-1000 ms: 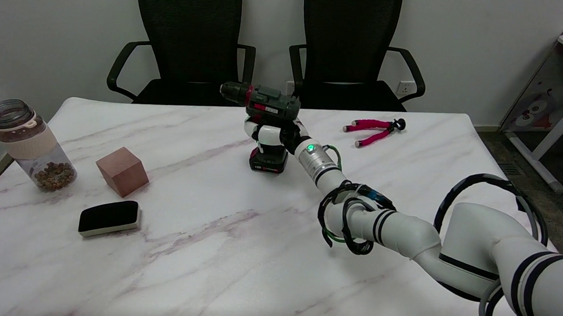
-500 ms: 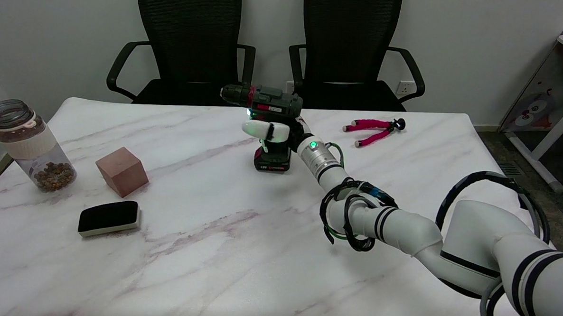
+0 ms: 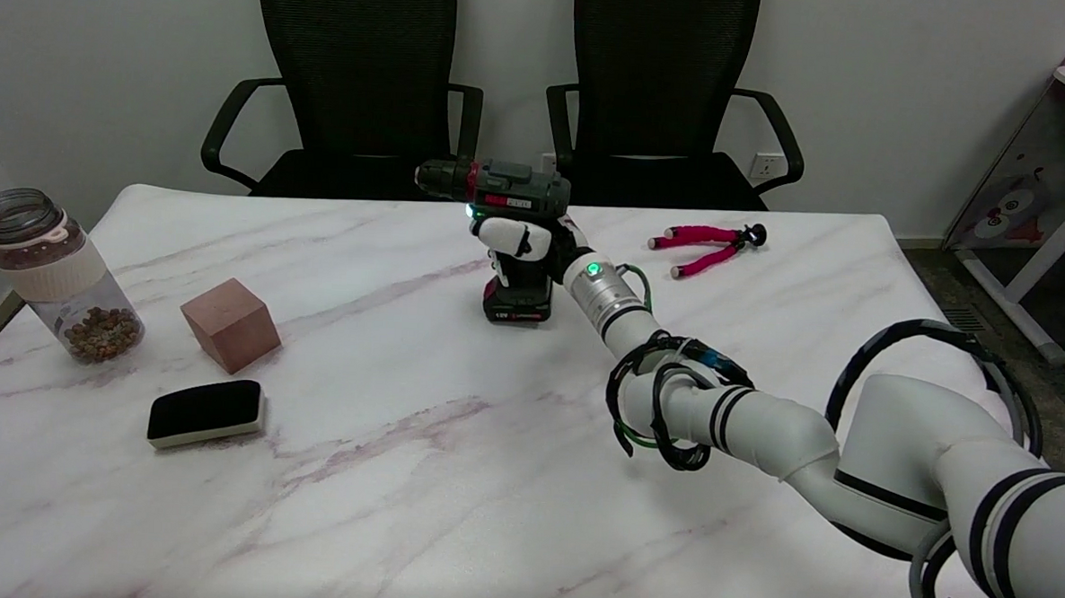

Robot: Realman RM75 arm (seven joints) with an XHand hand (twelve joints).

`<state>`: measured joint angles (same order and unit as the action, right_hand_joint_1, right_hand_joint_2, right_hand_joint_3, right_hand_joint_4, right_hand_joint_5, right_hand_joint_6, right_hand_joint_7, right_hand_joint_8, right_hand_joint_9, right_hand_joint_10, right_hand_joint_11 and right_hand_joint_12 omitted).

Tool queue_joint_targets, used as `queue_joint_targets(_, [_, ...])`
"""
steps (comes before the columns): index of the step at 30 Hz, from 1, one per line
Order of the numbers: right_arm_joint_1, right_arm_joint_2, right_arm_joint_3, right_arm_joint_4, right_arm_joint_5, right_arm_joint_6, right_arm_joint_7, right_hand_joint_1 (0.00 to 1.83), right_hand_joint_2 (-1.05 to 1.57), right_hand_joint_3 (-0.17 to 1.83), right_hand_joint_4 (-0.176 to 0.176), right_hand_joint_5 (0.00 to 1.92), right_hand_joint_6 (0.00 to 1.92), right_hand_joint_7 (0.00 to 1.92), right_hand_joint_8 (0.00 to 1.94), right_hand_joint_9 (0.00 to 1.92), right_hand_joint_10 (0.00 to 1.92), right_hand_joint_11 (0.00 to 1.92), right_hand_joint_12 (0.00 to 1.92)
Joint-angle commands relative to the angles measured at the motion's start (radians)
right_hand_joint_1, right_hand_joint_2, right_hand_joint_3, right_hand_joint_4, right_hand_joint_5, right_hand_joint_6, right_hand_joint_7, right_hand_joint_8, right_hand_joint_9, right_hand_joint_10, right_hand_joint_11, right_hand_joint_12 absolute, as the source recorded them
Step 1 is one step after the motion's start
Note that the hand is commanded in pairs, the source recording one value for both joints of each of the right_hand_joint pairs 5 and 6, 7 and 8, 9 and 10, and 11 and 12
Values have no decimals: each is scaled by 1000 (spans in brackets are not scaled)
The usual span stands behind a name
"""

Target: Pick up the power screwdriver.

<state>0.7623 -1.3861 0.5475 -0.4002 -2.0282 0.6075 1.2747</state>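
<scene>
One robot hand (image 3: 524, 242) | fingers now curled around power screwdriver (image 3: 500, 209) grip

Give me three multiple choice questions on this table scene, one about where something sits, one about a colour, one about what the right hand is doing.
1. Where is the black eraser?
A. in front of the wooden cube
B. beside the pliers
C. on a chair

2. What colour are the pliers' handles?
A. blue
B. pink
C. yellow

3. What is the right hand doing?
A. hovering open
B. resting flat on the table
C. gripping the power screwdriver

Answers: 1 A, it lies nearer the camera than the cube. 2 B, both handles are pink. 3 C, its fingers wrap the handle.
</scene>
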Motion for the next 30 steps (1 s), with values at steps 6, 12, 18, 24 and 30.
queue_joint_targets(6, [42,48,9,-80,46,83,0,1000,535,723,176,1920,1920,1920,1920,1920,1920,1920,1920])
queue_joint_targets(12, [49,119,11,-207,46,83,0,1045,1064,829,175,1920,1920,1920,1920,1920,1920,1920,1920])
queue_joint_targets(18, [36,183,27,-313,46,84,0,1054,1150,819,35,1920,1920,1920,1920,1920,1920,1920,1920])
queue_joint_targets(24, [23,230,47,-393,68,86,2,1033,1214,821,175,1920,1920,1920,1920,1920,1920,1920,1920])
queue_joint_targets(30, [20,271,63,-455,72,92,2,1025,1247,815,176,1920,1920,1920,1920,1920,1920,1920,1920])
